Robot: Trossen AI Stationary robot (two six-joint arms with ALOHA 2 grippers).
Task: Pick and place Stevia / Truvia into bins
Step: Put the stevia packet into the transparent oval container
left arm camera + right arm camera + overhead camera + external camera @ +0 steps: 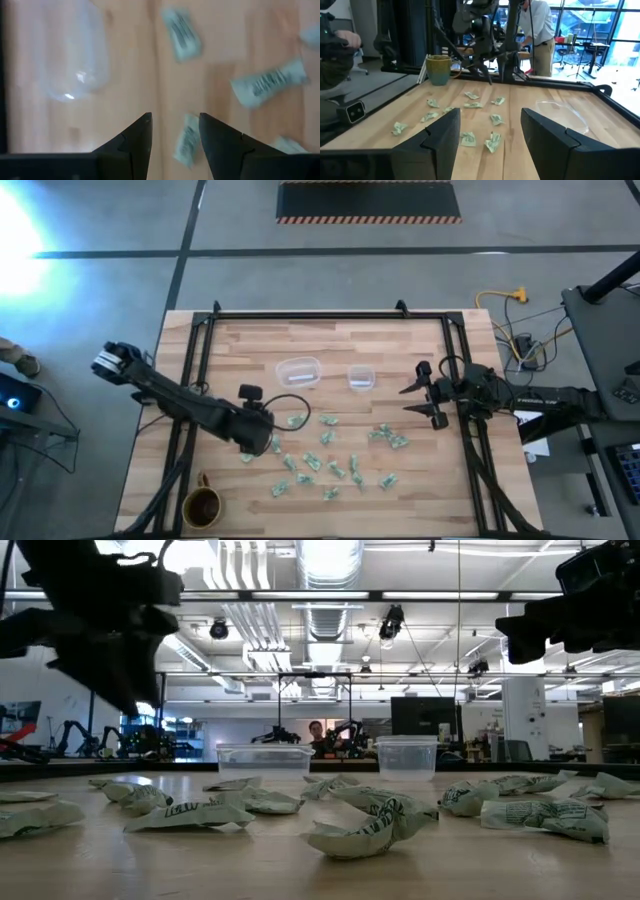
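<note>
Left gripper [262,418] hangs over the tabletop [250,340] at lower left of centre in the high view, its fingers apart and empty above one sweetener packet [187,142]. A brown mug [202,505] stands at the lower left corner. The other packets [330,465] lie scattered across the lower middle of the wood. Above them, near centre, sit the wider clear bin [298,372] and, just right of it, the smaller square bin [361,378]. Right gripper [414,399] waits at the right side, fingers spread wide, holding nothing.
</note>
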